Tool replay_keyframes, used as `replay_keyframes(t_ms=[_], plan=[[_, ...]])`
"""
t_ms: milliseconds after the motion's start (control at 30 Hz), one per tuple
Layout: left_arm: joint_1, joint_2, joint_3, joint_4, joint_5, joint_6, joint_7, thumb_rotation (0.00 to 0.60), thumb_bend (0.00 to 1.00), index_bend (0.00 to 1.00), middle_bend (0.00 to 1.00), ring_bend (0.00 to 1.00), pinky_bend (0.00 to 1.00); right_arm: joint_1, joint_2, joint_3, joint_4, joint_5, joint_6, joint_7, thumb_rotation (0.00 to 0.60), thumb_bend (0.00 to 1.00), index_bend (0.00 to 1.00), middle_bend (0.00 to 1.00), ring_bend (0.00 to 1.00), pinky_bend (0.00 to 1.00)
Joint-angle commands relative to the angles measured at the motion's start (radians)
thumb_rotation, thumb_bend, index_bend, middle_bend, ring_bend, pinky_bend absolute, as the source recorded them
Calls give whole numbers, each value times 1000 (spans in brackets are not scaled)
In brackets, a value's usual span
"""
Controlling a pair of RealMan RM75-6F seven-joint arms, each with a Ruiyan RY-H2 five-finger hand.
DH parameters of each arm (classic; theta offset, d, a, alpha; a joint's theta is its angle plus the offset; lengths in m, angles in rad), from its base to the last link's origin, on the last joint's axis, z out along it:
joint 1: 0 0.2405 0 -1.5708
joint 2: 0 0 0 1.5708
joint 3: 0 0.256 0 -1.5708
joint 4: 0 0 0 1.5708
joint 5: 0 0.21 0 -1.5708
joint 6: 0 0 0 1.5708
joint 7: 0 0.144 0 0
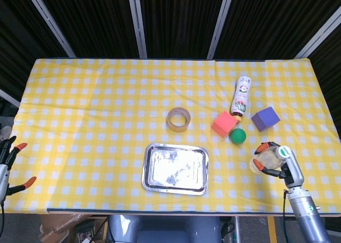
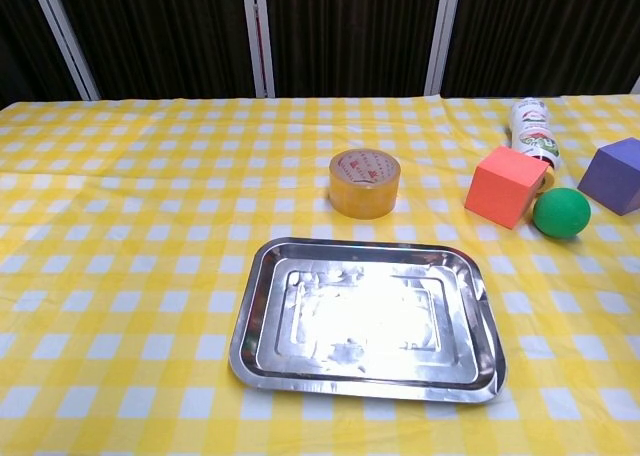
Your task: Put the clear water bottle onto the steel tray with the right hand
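My right hand (image 1: 277, 160) hovers at the table's front right and grips the clear water bottle (image 1: 268, 159), whose white cap (image 1: 284, 151) points up. The steel tray (image 1: 176, 168) lies flat near the front edge, well to the left of the bottle; in the chest view the tray (image 2: 366, 320) holds nothing. Neither the bottle nor my right hand shows in the chest view. My left hand (image 1: 7, 167) sits off the table's left edge with its fingers spread and nothing in them.
A tape roll (image 1: 178, 119) lies behind the tray. A red cube (image 1: 224, 123), green ball (image 1: 237, 135), purple cube (image 1: 265, 119) and a lying white spray bottle (image 1: 242, 96) cluster at the right, behind my right hand.
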Motion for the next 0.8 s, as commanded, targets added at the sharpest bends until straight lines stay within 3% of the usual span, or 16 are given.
replay_keyframes(t_ms=[33, 333, 533, 800], plan=[[0, 2, -1, 1, -3, 0, -6, 600, 177, 161, 4, 0, 0, 32, -74, -5, -33, -26, -16, -82, 600, 778, 776, 612, 439, 204], [-4, 4, -1, 9, -6, -10, -18, 600, 177, 161, 4, 0, 0, 116, -229, 44, -100, 15, -60, -268, 600, 778, 776, 612, 439, 204], [-4, 7, -1, 12, -6, -11, -27, 600, 178, 161, 4, 0, 0, 131, -257, 27, -119, 37, -91, -315, 600, 778, 776, 612, 439, 203], [-5, 2, 3, 8, 0, -12, -12, 600, 178, 161, 4, 0, 0, 129, -361, -27, -55, 35, -107, -344, 600, 778, 776, 612, 439, 203]])
